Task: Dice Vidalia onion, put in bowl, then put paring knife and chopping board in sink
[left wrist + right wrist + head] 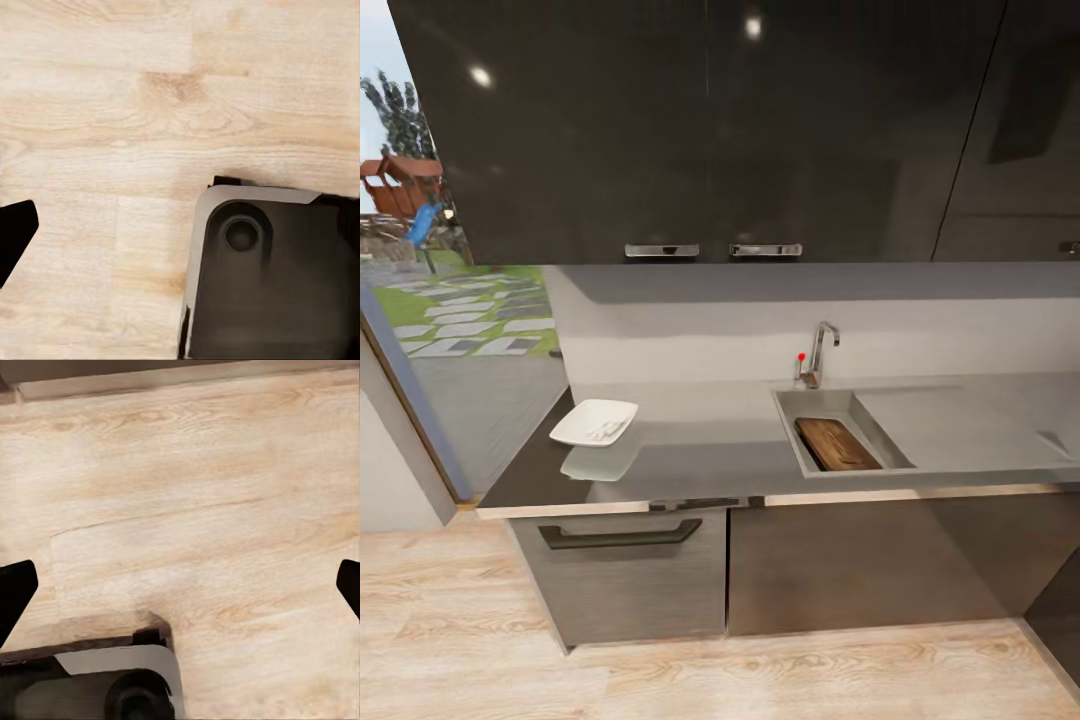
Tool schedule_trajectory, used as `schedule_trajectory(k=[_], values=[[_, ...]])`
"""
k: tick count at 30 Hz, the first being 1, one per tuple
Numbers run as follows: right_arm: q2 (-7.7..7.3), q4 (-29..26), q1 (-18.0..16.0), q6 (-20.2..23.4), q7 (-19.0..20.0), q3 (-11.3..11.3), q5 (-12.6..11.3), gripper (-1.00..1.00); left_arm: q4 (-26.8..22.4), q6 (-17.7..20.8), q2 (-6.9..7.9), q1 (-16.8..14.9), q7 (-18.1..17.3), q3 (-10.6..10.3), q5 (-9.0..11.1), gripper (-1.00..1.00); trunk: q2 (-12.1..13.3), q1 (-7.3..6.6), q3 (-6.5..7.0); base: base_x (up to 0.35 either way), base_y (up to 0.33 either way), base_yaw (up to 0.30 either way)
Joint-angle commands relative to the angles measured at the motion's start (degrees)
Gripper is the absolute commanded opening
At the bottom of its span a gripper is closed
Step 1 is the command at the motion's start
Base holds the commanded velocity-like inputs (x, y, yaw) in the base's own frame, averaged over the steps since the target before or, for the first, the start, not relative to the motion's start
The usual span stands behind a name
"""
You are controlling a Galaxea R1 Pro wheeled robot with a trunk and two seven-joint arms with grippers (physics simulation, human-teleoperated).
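The white bowl (594,421) stands on the dark glossy countertop (700,465) at its left end, with small pale bits of diced onion (604,431) inside. The brown chopping board (837,444) lies tilted in the grey sink (792,420), under the chrome tap (819,352). The paring knife is hidden from me. My left gripper (180,232) hangs over the wooden floor with one dark fingertip (15,232) at the picture's edge. Over the floor too, my right gripper (180,589) is open, its fingertips (13,592) far apart and nothing between them.
The drainboard (960,425) runs right of the basin. Dark wall cabinets (710,130) hang above the worktop. Below are a drawer with a dark handle (620,535) and a cabinet door. A glass door (460,330) stands at the left. The robot's base (270,277) is on the light wooden floor (760,680).
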Motion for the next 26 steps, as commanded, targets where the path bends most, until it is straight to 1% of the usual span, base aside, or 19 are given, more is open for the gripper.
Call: schedule_trajectory(k=[1, 3, 5, 6, 9, 13, 15, 26], values=[[-0.01, 0.19, -0.06, 4.22, 0.16, -0.29, -0.13, 1.0, 1.02, 0.81, -0.07, -0.05, 0.28, -0.56, 0.23, 1.0, -0.13, 0.03, -0.12, 0.0, 0.0, 0.0], [-0.05, 0.22, -0.06, 9.41, 0.17, -0.29, -0.1, 1.0, 2.29, 1.41, -0.14, -0.05, 0.29, -0.59, 0.24, 1.0, -0.13, 0.03, -0.12, 0.0, 0.0, 0.0], [-0.11, 0.22, -0.06, 12.69, 0.22, -0.25, -0.06, 1.0, 3.71, 1.66, -0.31, -0.05, 0.25, -0.67, 0.22, 1.0, -0.13, 0.03, -0.12, 0.0, 0.0, 0.0], [-0.09, 0.22, -0.06, 13.22, 0.22, -0.23, -0.05, 1.0, 4.11, 1.68, -0.43, -0.05, 0.22, -0.69, 0.21, 1.0, -0.13, 0.03, -0.12, 0.0, 0.0, 0.0], [0.15, 0.18, -0.06, 13.86, 0.29, -0.27, -0.14, 1.0, 5.33, 1.72, -0.64, -0.04, 0.15, -0.73, 0.21, 1.0, -0.13, 0.03, -0.12, 0.0, 0.0, 0.0], [1.34, -0.27, -0.06, 14.01, 0.46, -0.38, -0.26, 1.0, 6.47, 1.7, -0.93, -0.05, 0.05, -0.74, 0.21, 1.0, -0.13, 0.03, -0.12, 0.0, 0.0, 0.0], [1.64, -0.35, -0.06, 14.06, 0.48, -0.32, -0.22, 1.0, 6.59, 1.6, -0.91, -0.05, 0.01, -0.74, 0.21, 1.0, -0.13, 0.03, -0.12, 0.0, 0.0, 0.0], [1.79, -0.4, -0.06, 14.06, 0.49, -0.32, -0.15, 1.0, 6.57, 1.53, -0.87, -0.05, -0.01, -0.74, 0.12, 1.0, -0.13, 0.03, -0.12, 0.0, 0.0, 0.0]])
